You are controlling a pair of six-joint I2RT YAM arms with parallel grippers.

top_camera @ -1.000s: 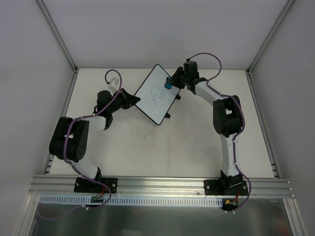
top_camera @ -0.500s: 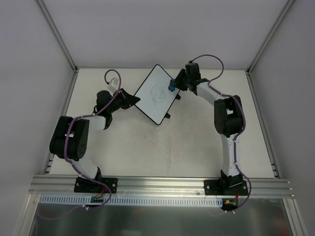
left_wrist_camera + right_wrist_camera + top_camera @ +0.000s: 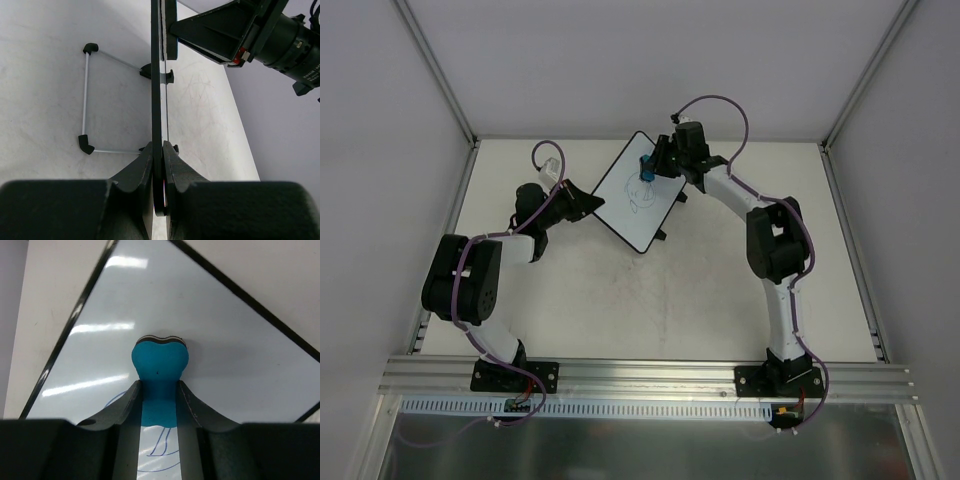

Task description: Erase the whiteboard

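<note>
The right gripper (image 3: 159, 390), clamped on the blue eraser (image 3: 160, 357), has just swung in from the rim onto the whiteboard (image 3: 620, 215), far-centre on the table (image 3: 720, 290). The left gripper (image 3: 158, 155) pinches the board's edge. 1 drawing (image 3: 638, 197) still to wipe, I'd say.

The drawing (image 3: 158, 446) on the whiteboard (image 3: 240, 340) lies mostly hidden behind the eraser (image 3: 160, 360) and the right gripper (image 3: 160, 390). The board's corners run off-frame. From above, the sketch is too small to read.
</note>
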